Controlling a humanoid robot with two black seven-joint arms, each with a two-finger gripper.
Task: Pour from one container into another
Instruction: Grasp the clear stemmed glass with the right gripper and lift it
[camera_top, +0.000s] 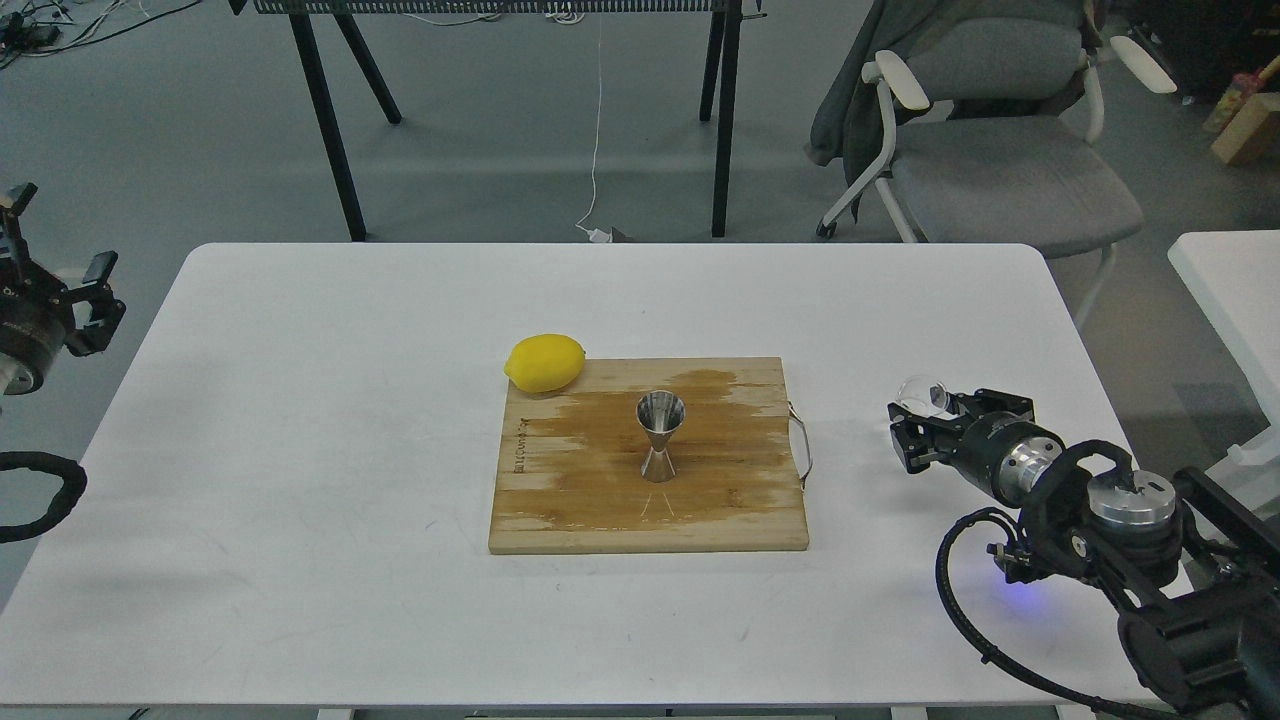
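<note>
Right gripper (915, 428) near the table's (300, 420) right edge pinched the glass cup (924, 395). Steel jigger (660, 436) stood upright mid-cutting board (560, 500). Left gripper (60, 270) off the left edge, fingers spread.

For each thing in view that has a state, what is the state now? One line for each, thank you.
Glass cup: at the right claw, upright; grip not clear.
Jigger: upright on the cutting board.
Lemon: whole, at the board's far left corner.
Left claw: open, holds nothing.
</note>
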